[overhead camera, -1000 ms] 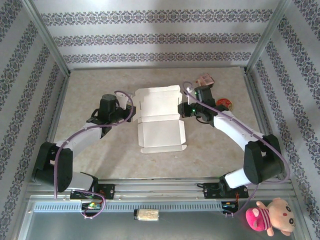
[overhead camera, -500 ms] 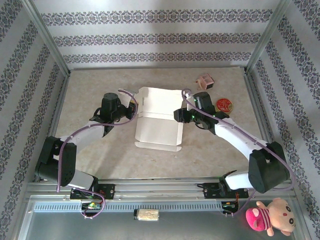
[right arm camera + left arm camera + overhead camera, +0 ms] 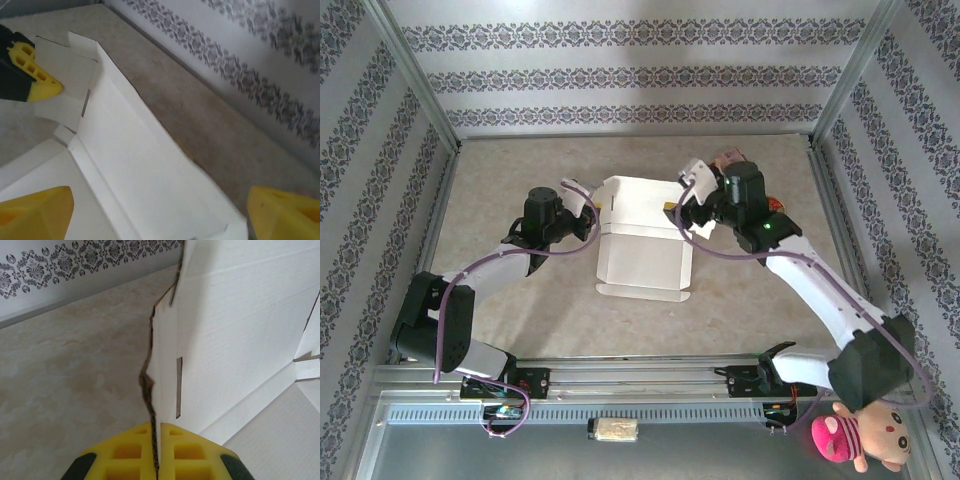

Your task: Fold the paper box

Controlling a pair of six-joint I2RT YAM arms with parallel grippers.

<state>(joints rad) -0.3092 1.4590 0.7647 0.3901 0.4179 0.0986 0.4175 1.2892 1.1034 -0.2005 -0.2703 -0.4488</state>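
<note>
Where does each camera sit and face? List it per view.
Top external: above and behind the bases, looking down on the table, both arms and the paper box.
Left wrist: on the left arm, looking along the box's edge, pinched in its yellow jaws.
Right wrist: on the right arm, looking down at the box's white inside between its open jaws.
Shared: both wrist views show the box.
</note>
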